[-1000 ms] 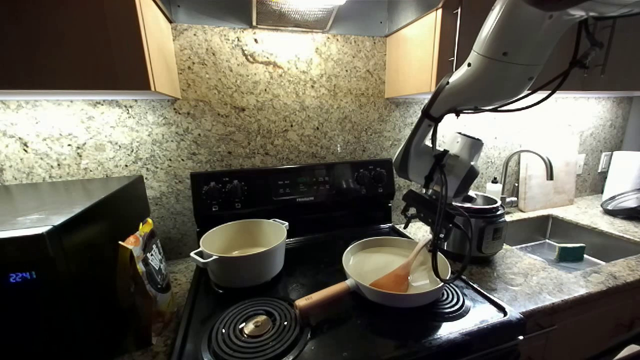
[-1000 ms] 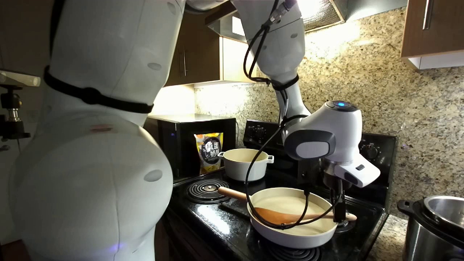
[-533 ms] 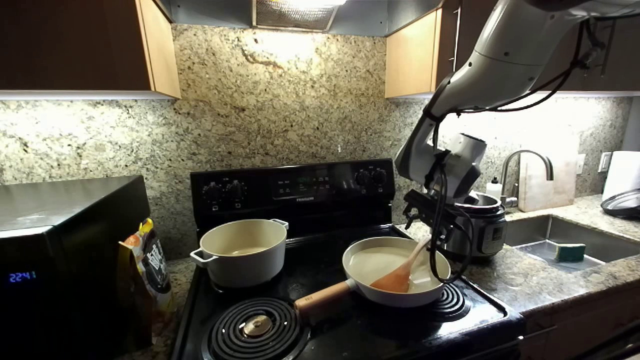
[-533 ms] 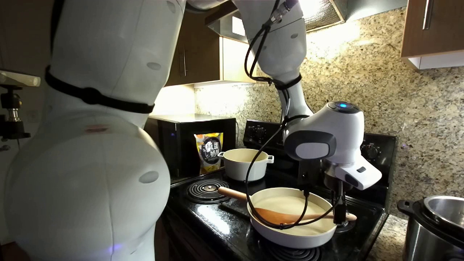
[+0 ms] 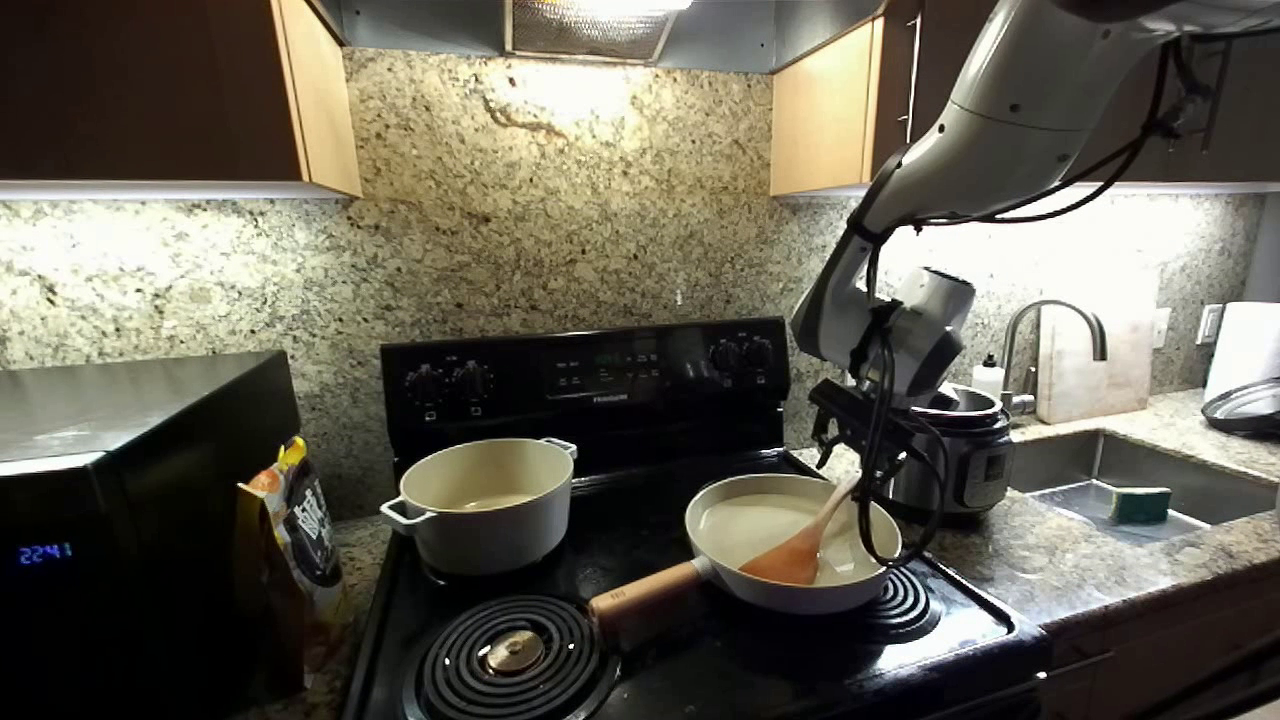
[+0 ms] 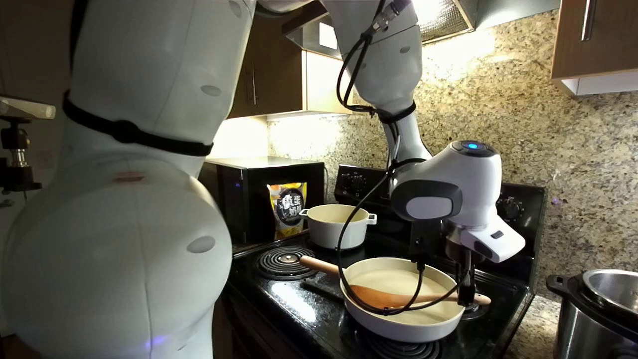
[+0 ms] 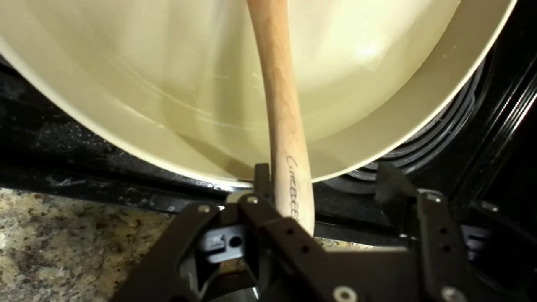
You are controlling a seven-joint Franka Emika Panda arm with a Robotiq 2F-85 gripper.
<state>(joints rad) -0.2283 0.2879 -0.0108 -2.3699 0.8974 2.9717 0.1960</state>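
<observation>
end effector point(image 7: 324, 180): spread around lettered spatula point(image 7: 284, 105) | microwave clock point(image 5: 45, 554): 22:41

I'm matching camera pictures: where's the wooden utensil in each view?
In an exterior view: the wooden utensil, right of and below centre, slants up rightward.
In an exterior view: the wooden utensil, lower right, runs nearly level.
In the wrist view: handle only, from top edge to between the fingers.
Shared landmark: the pale pan beneath it.

Wooden handle point(image 7: 289, 130) within splayed tool point(image 7: 324, 183)
</observation>
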